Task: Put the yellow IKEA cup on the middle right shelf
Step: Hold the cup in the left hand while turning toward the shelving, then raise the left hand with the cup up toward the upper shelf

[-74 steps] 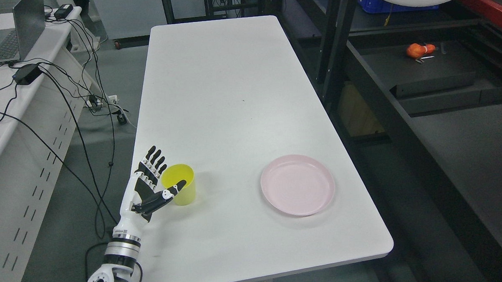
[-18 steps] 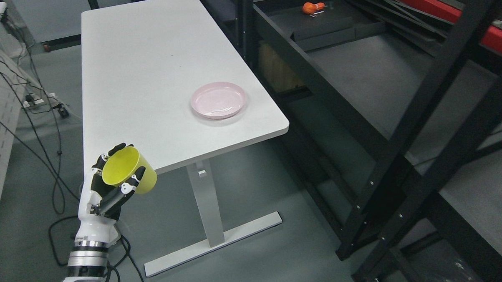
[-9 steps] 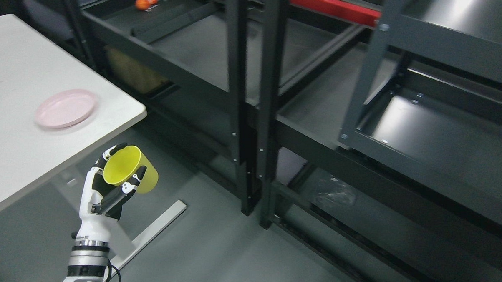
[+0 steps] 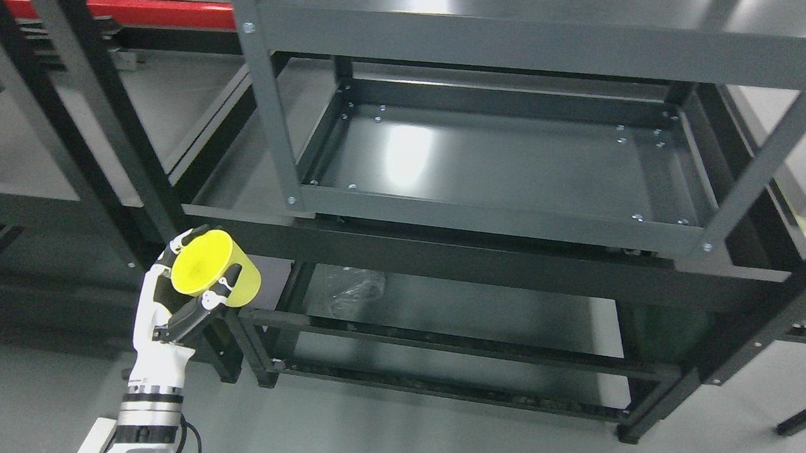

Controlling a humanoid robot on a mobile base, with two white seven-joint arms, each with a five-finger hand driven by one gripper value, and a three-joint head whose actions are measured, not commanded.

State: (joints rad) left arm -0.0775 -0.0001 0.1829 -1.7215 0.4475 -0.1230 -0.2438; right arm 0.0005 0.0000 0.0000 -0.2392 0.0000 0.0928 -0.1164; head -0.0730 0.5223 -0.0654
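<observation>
My left hand (image 4: 193, 277) rises from the lower left and is shut on the yellow cup (image 4: 213, 270), fingers behind it and thumb across its front. The cup is tilted, its open mouth facing me and to the left. It hangs in the air left of and lower than the grey metal shelf tray (image 4: 494, 163), in front of a dark crossbeam (image 4: 444, 255). The tray is bare and shiny, with a raised rim. The right arm does not show.
A grey upright post (image 4: 268, 104) stands at the tray's near left corner, another slants at the right (image 4: 763, 167). A higher shelf board (image 4: 537, 27) overhangs the tray. Black rack posts (image 4: 125, 135) stand left. A lower shelf (image 4: 460, 318) holds crumpled clear plastic (image 4: 348, 289).
The whole view has swung right: the white table and pink plate have left the picture and the grey shelf unit now fills it. My left hand keeps the same hold on the cup.
</observation>
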